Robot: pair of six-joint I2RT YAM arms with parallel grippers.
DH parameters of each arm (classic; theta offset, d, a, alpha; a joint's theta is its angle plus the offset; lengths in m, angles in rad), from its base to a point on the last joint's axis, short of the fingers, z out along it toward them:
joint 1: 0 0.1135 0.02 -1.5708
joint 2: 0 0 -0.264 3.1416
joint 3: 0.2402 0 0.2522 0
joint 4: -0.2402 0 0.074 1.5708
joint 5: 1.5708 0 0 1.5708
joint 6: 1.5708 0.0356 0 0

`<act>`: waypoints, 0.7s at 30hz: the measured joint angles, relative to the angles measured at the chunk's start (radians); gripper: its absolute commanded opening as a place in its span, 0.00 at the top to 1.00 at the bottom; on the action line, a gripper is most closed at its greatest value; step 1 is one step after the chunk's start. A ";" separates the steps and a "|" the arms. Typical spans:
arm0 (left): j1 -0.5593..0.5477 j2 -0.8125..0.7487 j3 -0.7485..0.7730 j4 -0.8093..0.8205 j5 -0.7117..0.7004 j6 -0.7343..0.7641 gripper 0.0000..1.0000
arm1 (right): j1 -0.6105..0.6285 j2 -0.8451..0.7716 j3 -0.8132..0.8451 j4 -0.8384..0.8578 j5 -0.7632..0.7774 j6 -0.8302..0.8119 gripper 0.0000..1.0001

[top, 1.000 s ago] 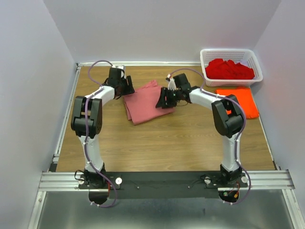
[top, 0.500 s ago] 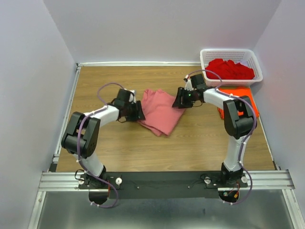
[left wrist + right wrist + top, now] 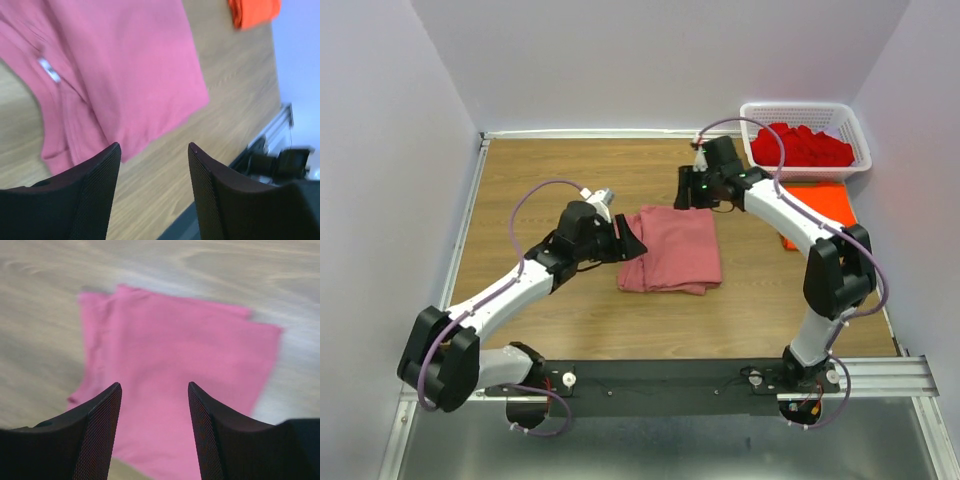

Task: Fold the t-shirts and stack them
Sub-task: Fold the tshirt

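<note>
The salmon-pink t-shirt (image 3: 672, 250) lies folded into a flat rectangle at the middle of the wooden table. My left gripper (image 3: 632, 241) is open and empty at the shirt's left edge. In the left wrist view the pink shirt (image 3: 125, 65) lies ahead of the open left gripper (image 3: 154, 150), which is over bare wood. My right gripper (image 3: 683, 192) is open and empty just beyond the shirt's far edge. The right wrist view looks down on the pink shirt (image 3: 175, 360) between the open right gripper (image 3: 154, 387). The orange t-shirt (image 3: 835, 205) lies flat at the right, partly under my right arm. Deep red t-shirts (image 3: 800, 146) fill the basket.
The white lattice basket (image 3: 798, 106) stands at the back right corner against the wall. The orange shirt also shows in the left wrist view (image 3: 252, 11). Walls close in the table at the left, back and right. A metal rail (image 3: 670, 375) runs along the near edge.
The pink t-shirt has moved from the back left toward the middle and now lies flat as a rectangle. Both grippers have come off it; the left arm swung nearer.
</note>
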 measured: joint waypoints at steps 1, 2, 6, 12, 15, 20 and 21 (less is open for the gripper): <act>0.016 -0.021 -0.014 0.018 -0.013 -0.009 0.46 | 0.032 -0.017 -0.002 -0.003 0.018 0.018 0.37; 0.039 -0.028 -0.029 0.036 -0.020 -0.015 0.49 | 0.084 -0.038 -0.003 -0.009 0.054 0.040 0.37; 0.130 0.028 -0.086 0.093 -0.043 -0.027 0.53 | 0.254 -0.051 -0.003 -0.028 0.171 0.132 0.41; 0.167 0.167 -0.074 0.154 -0.037 -0.008 0.55 | 0.364 0.061 0.036 -0.087 0.272 0.232 0.46; 0.167 0.207 -0.050 0.183 -0.021 -0.001 0.55 | 0.368 0.128 0.071 -0.104 0.299 0.262 0.47; 0.167 0.285 -0.011 0.230 -0.002 0.009 0.61 | 0.371 0.193 0.095 -0.121 0.326 0.289 0.50; 0.167 0.300 -0.005 0.235 0.003 0.012 0.62 | 0.372 0.202 0.098 -0.123 0.327 0.291 0.51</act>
